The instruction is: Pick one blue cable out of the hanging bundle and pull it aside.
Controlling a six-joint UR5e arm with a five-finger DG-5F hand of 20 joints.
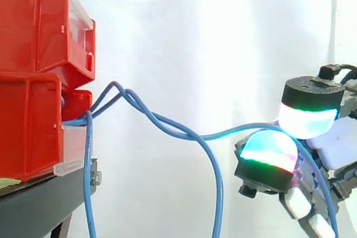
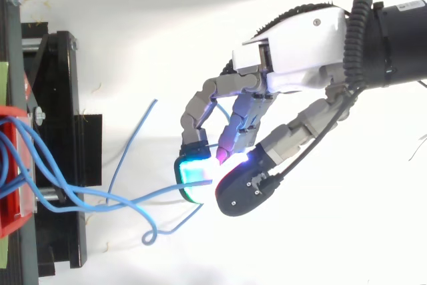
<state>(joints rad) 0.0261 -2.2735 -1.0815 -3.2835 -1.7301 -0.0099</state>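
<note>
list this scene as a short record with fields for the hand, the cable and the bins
hand: fingers curled, pinching one blue cable
blue cable: drawn out from the bundle toward the hand, away from the red bins
bundle: other blue cables looping and hanging beside the red bins
red bins: stacked on a black stand

Side camera, close in and level with the red bins [image 1: 33,71], looks across to the white curtain [image 1: 195,37]; the overhead camera looks down, black stand [image 2: 57,98] at its left edge. Both take in the hand [image 2: 300,51] and the blue cable [image 1: 189,135].
</note>
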